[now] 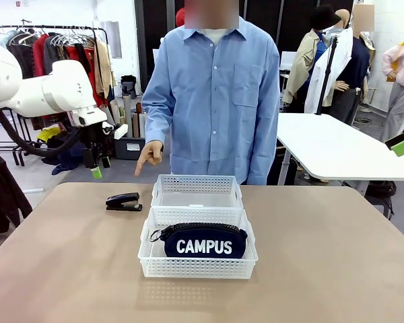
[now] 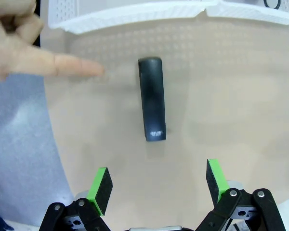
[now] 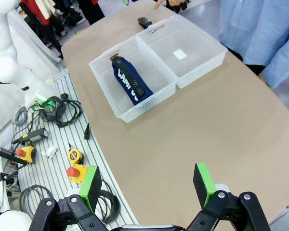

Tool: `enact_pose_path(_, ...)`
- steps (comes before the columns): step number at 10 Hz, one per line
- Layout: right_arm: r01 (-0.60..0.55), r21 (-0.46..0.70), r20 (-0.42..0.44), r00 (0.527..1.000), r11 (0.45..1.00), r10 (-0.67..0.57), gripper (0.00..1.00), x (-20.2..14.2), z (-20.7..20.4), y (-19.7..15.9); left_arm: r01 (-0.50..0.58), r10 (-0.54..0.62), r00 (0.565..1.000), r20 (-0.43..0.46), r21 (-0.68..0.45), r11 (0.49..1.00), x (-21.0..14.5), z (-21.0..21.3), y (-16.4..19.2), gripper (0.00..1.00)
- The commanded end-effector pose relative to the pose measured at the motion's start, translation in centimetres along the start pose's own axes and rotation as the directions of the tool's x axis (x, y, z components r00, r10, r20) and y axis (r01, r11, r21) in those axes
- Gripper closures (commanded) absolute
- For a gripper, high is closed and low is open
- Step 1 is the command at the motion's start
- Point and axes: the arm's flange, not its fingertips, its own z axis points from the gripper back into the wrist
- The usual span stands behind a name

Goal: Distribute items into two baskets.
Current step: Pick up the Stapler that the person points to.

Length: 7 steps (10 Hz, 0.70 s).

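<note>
A small black stapler (image 1: 124, 201) lies on the tan table, left of the far basket (image 1: 196, 191); in the left wrist view the stapler (image 2: 152, 98) lies straight ahead of my fingers. My left gripper (image 1: 98, 166) hangs open above and behind it, nothing between its green pads (image 2: 99, 185). The navy CAMPUS pouch (image 1: 203, 241) rests in the near basket (image 1: 198, 266). From high over the table's right side, my right gripper (image 3: 147, 185) stands open and empty, looking down on the pouch (image 3: 130, 81) and both baskets (image 3: 183, 72). The person's finger (image 2: 62, 65) points at the stapler.
A person in a blue shirt (image 1: 212, 94) stands at the far edge, one hand (image 1: 148, 156) pointing down. A second white table (image 1: 337, 148) stands back right. Cables and tools (image 3: 62, 139) lie on a grey metal platform beside the table. Tabletop is bare right of the baskets.
</note>
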Motion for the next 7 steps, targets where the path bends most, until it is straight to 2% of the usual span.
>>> enact_pose_path(1,-0.002,0.003,0.01,1.0,1.0,0.002,0.0,0.2,0.0,0.1,0.058,-0.057,0.998,0.024,-0.032,0.998,0.3,-0.3,1.1,0.0)
enact_pose_path(4,-0.002,0.003,0.01,1.0,1.0,0.002,0.0,0.2,0.0,0.1,0.066,-0.065,0.998,0.016,-0.062,0.996,1.8,-2.9,2.0,0.0)
enact_pose_path(7,-0.002,0.003,0.01,1.0,1.0,0.002,0.0,0.2,0.0,0.1,0.077,-0.077,0.997,-0.001,-0.022,0.997,2.1,-5.3,1.8,0.0)
